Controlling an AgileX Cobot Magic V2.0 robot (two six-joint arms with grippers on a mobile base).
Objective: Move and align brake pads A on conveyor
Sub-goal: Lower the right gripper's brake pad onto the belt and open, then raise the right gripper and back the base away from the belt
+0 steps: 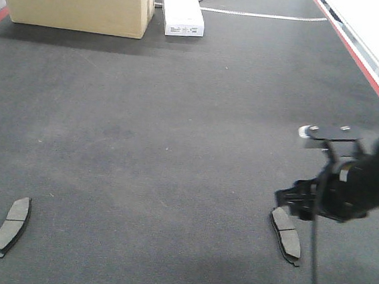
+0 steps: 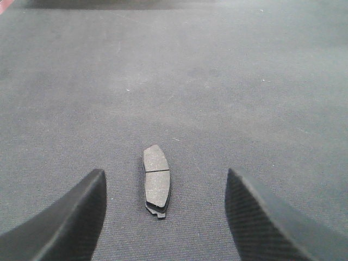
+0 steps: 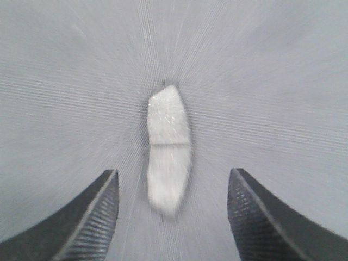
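Left wrist view shows a flat, curved grey brake pad (image 2: 156,181), cross-grooved, on the conveyor (image 2: 228,81) before the spread left pincer (image 2: 165,173); the right pincer (image 3: 173,172) gapes likewise.

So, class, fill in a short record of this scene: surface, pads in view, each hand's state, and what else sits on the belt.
Surface: dark grey conveyor, red-and-white strip along its right edge
Pads in view: two, left pad and right pad, both flat, far apart
Left hand: open, a pad centred ahead, untouched
Right hand: open, above the right pad; wrist view blurred
Far end: cardboard box, white box
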